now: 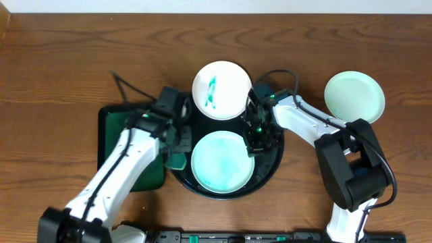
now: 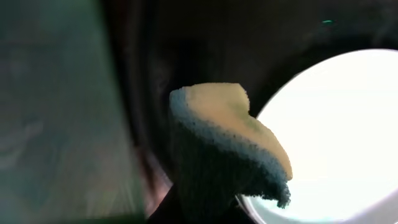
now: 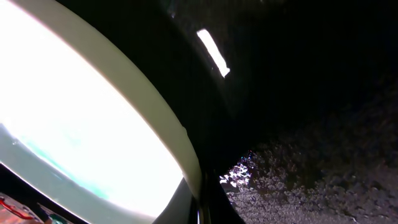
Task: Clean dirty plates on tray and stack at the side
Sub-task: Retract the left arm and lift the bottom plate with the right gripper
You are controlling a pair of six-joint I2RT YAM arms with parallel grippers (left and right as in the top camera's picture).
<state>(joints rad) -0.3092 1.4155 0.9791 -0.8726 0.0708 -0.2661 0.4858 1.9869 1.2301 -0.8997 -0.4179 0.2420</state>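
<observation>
On tray, teal-smeared plate; left gripper clamps sponge beside it.

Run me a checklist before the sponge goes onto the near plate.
1. Sponge held in left gripper: ok.
2. Sponge at the left edge of the near plate: ok.
3. Near plate clean: not ok, teal film across it.
4. Far plate clean: not ok, teal streak.
5. Right gripper steadying the near plate: cannot tell; it is shut at the plate's right rim.
6. Side plate off the tray: ok.
</observation>
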